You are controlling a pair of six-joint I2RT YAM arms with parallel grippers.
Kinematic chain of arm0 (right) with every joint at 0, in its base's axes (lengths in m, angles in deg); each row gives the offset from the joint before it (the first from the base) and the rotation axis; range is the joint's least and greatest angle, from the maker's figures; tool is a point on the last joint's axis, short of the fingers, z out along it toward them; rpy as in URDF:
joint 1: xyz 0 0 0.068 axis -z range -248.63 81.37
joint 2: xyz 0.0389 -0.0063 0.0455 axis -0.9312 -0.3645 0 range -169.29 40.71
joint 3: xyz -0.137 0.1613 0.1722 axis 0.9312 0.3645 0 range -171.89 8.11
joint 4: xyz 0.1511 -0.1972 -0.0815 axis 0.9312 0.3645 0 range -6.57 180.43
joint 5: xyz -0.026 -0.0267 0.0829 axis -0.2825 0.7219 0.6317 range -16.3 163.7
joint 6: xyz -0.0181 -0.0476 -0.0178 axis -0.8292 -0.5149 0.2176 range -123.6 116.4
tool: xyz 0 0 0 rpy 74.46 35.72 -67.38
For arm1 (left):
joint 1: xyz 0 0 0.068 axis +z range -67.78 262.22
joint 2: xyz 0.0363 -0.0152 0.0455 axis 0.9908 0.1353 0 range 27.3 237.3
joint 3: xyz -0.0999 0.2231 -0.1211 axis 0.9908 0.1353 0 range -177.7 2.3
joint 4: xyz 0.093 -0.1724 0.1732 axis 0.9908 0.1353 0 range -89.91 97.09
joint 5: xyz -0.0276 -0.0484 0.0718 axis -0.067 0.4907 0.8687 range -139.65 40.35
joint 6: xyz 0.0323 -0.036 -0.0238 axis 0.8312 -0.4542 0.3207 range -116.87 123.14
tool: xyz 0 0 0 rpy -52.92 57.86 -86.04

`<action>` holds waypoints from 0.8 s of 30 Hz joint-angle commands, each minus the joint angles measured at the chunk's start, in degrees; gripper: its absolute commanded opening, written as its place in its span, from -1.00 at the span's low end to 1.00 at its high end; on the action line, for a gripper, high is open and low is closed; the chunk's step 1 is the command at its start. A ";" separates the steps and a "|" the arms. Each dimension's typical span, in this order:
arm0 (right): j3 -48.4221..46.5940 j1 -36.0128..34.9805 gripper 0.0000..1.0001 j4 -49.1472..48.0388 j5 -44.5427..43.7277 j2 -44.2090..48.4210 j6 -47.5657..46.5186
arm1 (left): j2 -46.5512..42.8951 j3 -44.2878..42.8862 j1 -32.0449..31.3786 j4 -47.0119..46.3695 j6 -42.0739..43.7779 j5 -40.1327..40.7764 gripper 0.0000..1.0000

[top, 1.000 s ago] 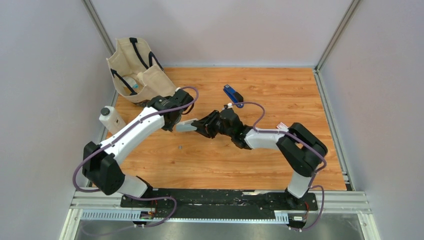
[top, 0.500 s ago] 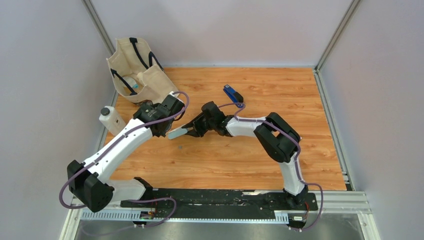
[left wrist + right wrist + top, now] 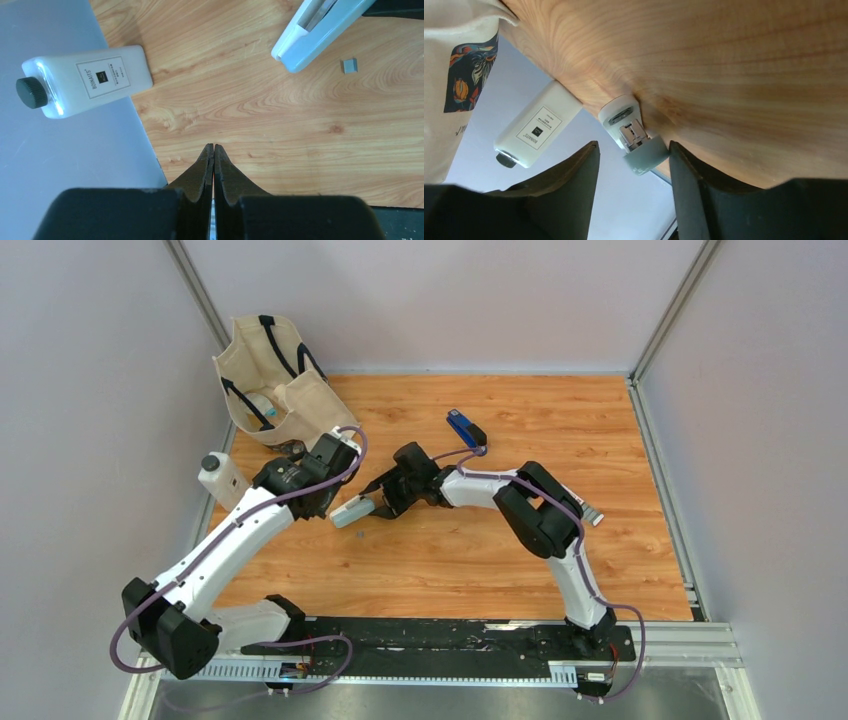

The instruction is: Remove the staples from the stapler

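Note:
The light grey stapler [image 3: 352, 512] lies on the wood table, left of centre. It also shows in the left wrist view [image 3: 320, 30] and in the right wrist view [image 3: 634, 131]. My right gripper [image 3: 381, 504] is open at the stapler's right end. The stapler's end sits close beside one finger [image 3: 684, 170] and the other finger stands well apart. My left gripper [image 3: 308, 508] is shut and empty, just left of the stapler [image 3: 214, 146]. One tiny grey block of staples [image 3: 350, 65] lies on the wood beside the stapler's tip.
A white bottle with a black cap [image 3: 222, 480] stands at the table's left edge. A cream tote bag [image 3: 270, 375] stands at the back left. A dark blue bar with a black end [image 3: 465, 427] lies behind the right gripper. A small red-and-white box [image 3: 585, 508] lies right of the right arm.
My right gripper carried the stapler left and down to the table, then opened. My left gripper stayed shut and empty and drew back to the left.

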 commanded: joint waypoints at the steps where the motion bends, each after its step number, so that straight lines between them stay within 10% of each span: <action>1: -4.17 -0.02 0.18 0.88 -0.93 -1.96 0.83 | -1.96 -0.22 0.21 -0.20 1.28 -2.20 -0.88; 14: -8.30 -0.55 0.11 -4.31 -0.76 -1.71 1.10 | -2.31 2.23 0.30 -1.08 3.03 -3.08 -0.90; 19: -11.11 1.91 0.18 7.96 -4.08 4.96 -16.69 | -1.79 1.98 0.30 -1.87 3.82 -2.99 -0.90; 20: -13.38 2.61 0.21 14.18 -5.92 6.28 -23.28 | -1.44 1.28 0.30 -2.05 3.91 -3.25 0.15; 24: -21.47 6.30 0.26 33.45 -14.44 8.49 -45.43 | -0.21 -2.06 0.30 -1.87 4.27 -4.22 0.17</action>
